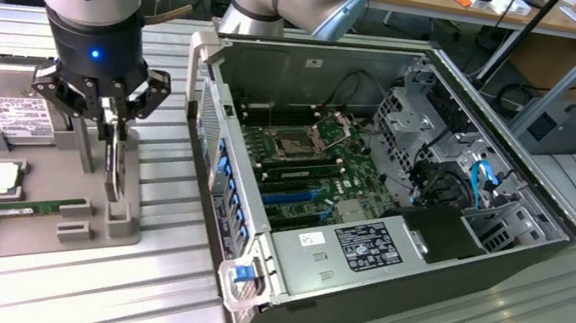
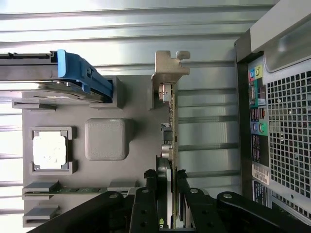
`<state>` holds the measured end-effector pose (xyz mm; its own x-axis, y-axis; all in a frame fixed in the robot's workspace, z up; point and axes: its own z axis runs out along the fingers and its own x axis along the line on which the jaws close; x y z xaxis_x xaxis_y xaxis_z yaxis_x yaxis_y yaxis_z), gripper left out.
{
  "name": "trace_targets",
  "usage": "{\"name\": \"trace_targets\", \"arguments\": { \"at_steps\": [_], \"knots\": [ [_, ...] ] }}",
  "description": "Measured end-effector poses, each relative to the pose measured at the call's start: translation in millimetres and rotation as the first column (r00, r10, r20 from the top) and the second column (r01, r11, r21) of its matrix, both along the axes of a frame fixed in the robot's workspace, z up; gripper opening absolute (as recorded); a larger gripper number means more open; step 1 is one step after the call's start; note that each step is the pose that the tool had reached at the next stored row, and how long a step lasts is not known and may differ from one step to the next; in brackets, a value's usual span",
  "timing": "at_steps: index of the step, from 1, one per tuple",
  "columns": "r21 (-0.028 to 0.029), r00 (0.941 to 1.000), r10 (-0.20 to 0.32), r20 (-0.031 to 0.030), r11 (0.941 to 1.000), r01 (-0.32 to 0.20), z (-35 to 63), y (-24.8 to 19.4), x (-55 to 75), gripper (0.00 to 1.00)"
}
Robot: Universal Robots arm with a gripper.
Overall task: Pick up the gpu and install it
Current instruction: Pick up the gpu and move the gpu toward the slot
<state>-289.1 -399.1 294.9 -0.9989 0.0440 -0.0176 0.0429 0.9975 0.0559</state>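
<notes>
Wrist view looks down the edge of the gpu (image 2: 170,121), which is held upright out of its slot, above one side of the grey tray (image 2: 141,160), with its silver bracket (image 2: 167,68) at the tray's far end. The gripper (image 2: 166,177) straddles the card's near end, and its black fingers (image 2: 150,199) are pinched against the two faces with no gap to be seen. In the exterior view the gpu (image 1: 116,166) hangs above the tray (image 1: 52,178), on the side nearest the open computer case (image 1: 503,254), with the gripper (image 1: 111,125) directly above it. The hard drive (image 1: 11,107) stands at the tray's back corner and the memory stick (image 1: 24,208) lies in the tray's front slot. The grip is on one end of a thin, smooth board, so the free end could sag or swing and the card could slide between the pads. If the card is not carried clear of the tray, the bracket or lower edge could snag on the tray's posts and drag the whole tray. A tilted card might also knock the case wall beside the tray.
</notes>
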Motion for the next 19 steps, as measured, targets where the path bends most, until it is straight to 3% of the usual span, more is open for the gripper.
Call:
{"name": "trace_targets", "arguments": {
  "at_steps": [19],
  "knots": [
    [0.0058,1.0,0.0,0.0,1.0,0.0,26.0,0.0,0.0,0.27]
  ]
}}
